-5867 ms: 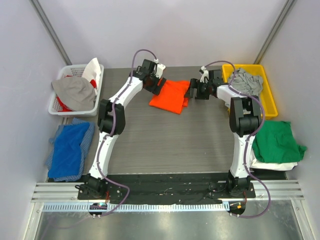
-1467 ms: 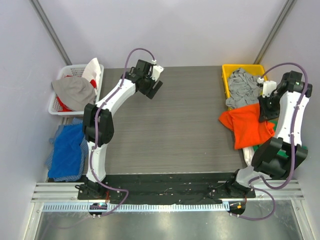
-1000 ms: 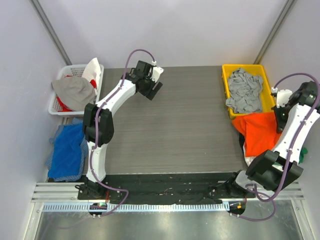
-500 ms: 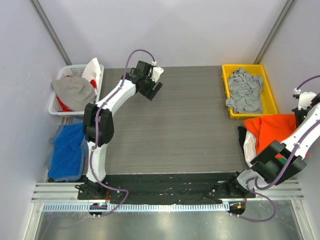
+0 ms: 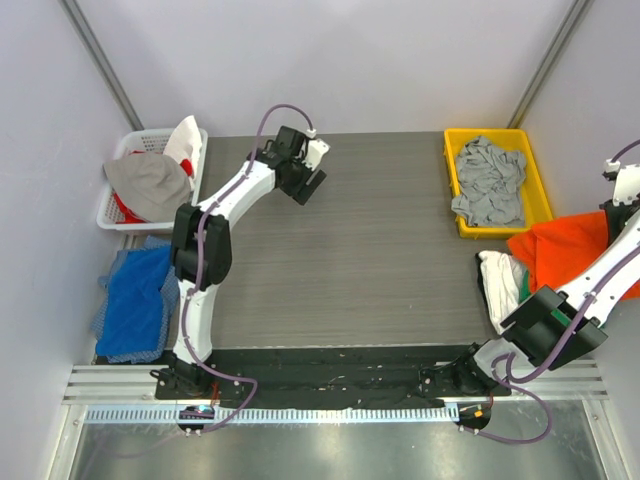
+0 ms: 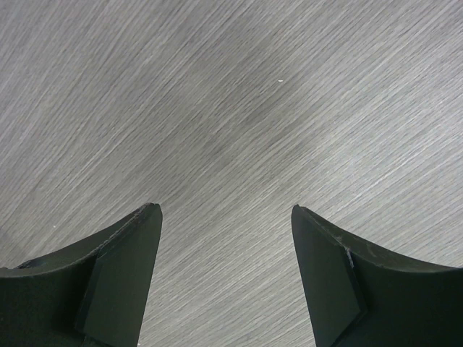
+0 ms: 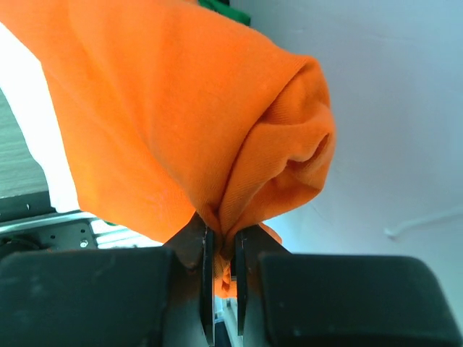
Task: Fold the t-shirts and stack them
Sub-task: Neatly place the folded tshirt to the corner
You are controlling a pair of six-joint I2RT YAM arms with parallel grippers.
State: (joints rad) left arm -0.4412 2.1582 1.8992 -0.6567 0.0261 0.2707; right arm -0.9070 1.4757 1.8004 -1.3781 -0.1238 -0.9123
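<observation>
The bright orange t-shirt (image 5: 560, 255) hangs bunched at the far right, over the stack of a white t-shirt (image 5: 497, 283) and a green t-shirt (image 5: 527, 291). My right gripper (image 5: 610, 222) is shut on a fold of it. In the right wrist view the orange t-shirt (image 7: 181, 116) bulges out from the right gripper (image 7: 222, 242), with the cloth pinched between the jaws. A light grey t-shirt (image 5: 487, 180) lies crumpled in the yellow bin (image 5: 538, 195). My left gripper (image 5: 305, 180) hovers over the far middle of the table, and in its wrist view the left gripper (image 6: 224, 210) is open with only bare table (image 6: 239, 108) beneath.
A white basket (image 5: 115, 212) with grey and red-white cloth stands at the far left. Blue cloth (image 5: 140, 300) lies beside the table's left edge. Grey walls close in on both sides, and the right wall (image 7: 391, 108) is right next to the right wrist.
The right arm has carried the orange t-shirt further right and up, off the table's edge and over the white and green stack. The left gripper has shifted slightly.
</observation>
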